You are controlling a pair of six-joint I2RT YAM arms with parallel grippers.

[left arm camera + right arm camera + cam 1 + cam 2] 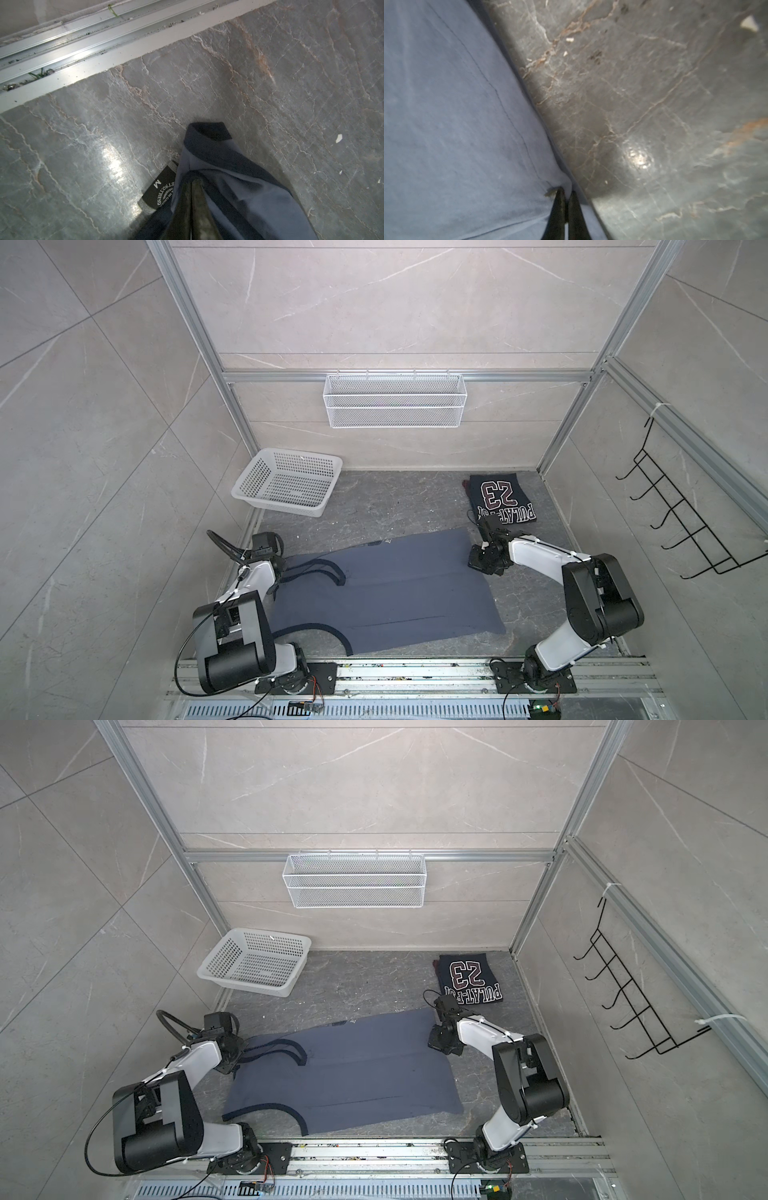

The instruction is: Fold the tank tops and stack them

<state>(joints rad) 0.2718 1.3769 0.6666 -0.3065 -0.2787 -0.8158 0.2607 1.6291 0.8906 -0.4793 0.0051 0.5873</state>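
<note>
Slate blue-grey cloth tank top (386,593): we find it spread flat across the middle of the dark grey marbled tabletop (395,506), reaching to near the front edge.
Dark navy cloth tank top with white lettering (500,499): we find it folded at the far right corner.
Left gripper (192,182): we see it clamped on a shoulder strap of the slate top.
Right gripper (566,195): we see it pinched closed on the slate top's hem edge.
White perforated plastic basket (254,472): far left corner.
</note>
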